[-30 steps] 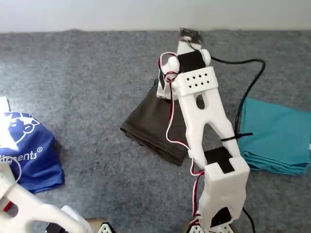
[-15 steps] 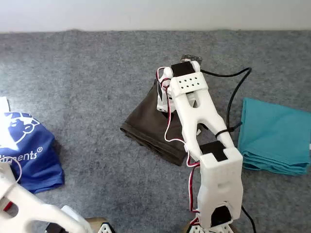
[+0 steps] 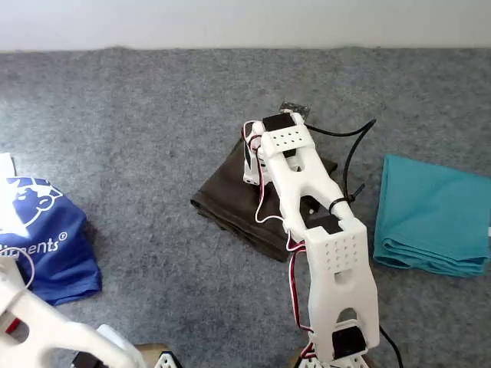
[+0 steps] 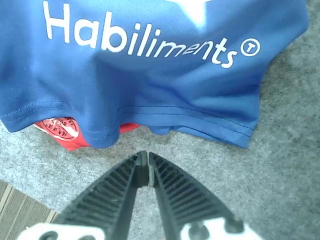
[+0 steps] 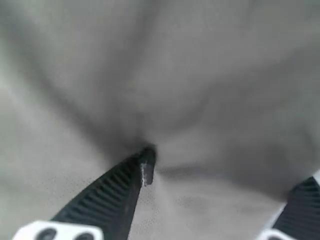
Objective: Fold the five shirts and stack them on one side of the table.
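While left claw (image 4: 148, 172) sits clenched near the white-lettered blue shirt (image 4: 150, 85), right claw (image 5: 225, 182) gapes on brown shirt (image 5: 175, 75).

The worktop (image 3: 138, 130) was mottled grey. The brown shirt (image 3: 234, 195) was plain and dark, the teal shirt (image 3: 433, 218) plain, the blue shirt (image 4: 150, 75) royal blue with white lettering, and the red cloth (image 4: 57, 131) bore a pale printed badge. The right arm (image 3: 341, 261) was white with black blocks and red wires. The left end effector (image 4: 148, 162) was black and ribbed.

Bare table (image 3: 146, 153) between blue shirt (image 3: 46, 245), brown shirt (image 3: 230, 195); right arm (image 3: 307, 184) over latter.
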You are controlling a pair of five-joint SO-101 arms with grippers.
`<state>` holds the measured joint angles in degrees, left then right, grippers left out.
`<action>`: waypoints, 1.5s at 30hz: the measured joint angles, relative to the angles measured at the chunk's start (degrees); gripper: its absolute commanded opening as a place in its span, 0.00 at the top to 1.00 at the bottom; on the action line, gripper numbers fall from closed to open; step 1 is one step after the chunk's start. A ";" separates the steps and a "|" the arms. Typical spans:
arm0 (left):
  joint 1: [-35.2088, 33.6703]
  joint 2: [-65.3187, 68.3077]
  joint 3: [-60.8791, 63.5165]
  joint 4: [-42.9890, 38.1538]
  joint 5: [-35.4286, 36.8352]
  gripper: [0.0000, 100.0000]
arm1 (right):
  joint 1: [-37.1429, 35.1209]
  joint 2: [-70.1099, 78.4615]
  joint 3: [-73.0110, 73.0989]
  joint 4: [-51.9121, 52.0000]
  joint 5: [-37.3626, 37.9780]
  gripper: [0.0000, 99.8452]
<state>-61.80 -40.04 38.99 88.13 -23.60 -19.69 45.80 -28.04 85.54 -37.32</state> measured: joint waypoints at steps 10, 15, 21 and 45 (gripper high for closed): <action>0.00 0.00 0.00 0.00 0.00 0.98 | 0.35 0.00 0.00 0.62 2.64 0.98; 0.00 0.00 0.00 0.00 0.00 0.98 | 1.49 0.00 -0.09 2.37 5.89 0.99; 0.00 0.00 0.00 0.00 0.00 0.98 | 2.55 -3.08 -2.29 9.67 13.63 0.99; 0.00 0.00 0.00 0.00 0.00 0.98 | 33.14 -52.22 12.84 14.95 61.63 0.99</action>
<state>-61.80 -40.04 38.99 88.13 -23.60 13.45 -6.42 -15.21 100.48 24.31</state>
